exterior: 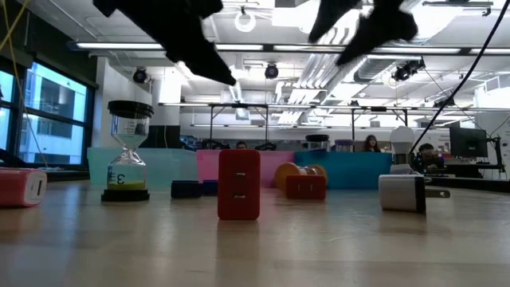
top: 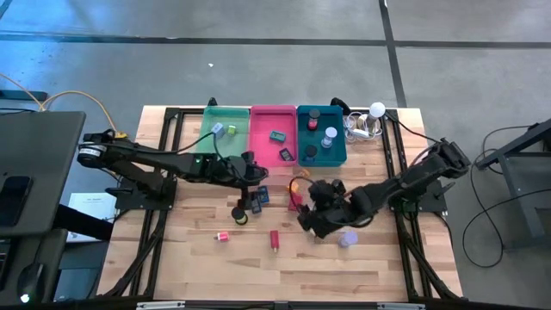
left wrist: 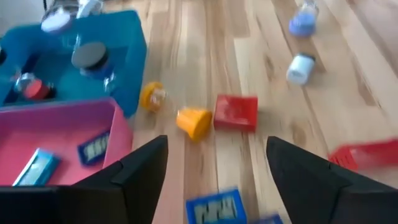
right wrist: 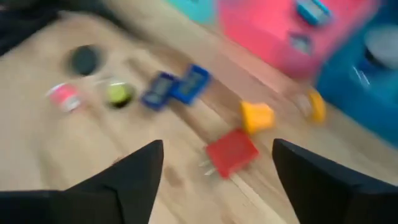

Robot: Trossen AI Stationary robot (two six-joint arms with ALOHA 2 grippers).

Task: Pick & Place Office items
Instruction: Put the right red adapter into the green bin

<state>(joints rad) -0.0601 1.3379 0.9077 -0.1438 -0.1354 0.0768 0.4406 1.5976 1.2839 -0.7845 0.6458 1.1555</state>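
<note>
Office items are lying scattered on the wooden table (top: 172,258): a red plug block (left wrist: 236,112) beside an orange cone (left wrist: 194,121), blue devices (right wrist: 176,87) nearby. The left gripper (left wrist: 214,168) is hovering over them, fingers spread and empty. The right gripper (right wrist: 217,171), likewise open, is hanging above the red block.

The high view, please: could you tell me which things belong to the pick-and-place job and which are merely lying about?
Job:
- red block
- blue devices
- lavender cylinder
- orange pieces
- pink-capped piece
- green tray, pink tray, teal tray
- left gripper, right gripper, both open

Lying about:
- white ball with cables
- laptop
</note>
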